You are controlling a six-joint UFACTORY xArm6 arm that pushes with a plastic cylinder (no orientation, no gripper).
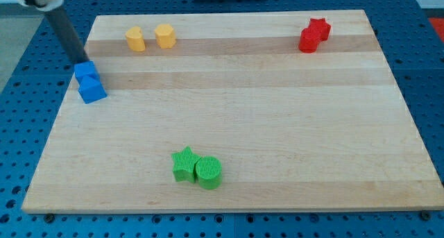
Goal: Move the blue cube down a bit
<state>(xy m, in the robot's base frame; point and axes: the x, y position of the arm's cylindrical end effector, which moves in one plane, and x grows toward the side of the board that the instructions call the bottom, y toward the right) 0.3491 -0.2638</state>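
Contact stage: my tip (82, 60), a bare rod holding nothing, touches blue cube (85, 72) from above; next, push toward view's bottom.

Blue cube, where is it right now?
The blue cube sits near the board's left edge, touching another blue block below it, with my tip just above it.
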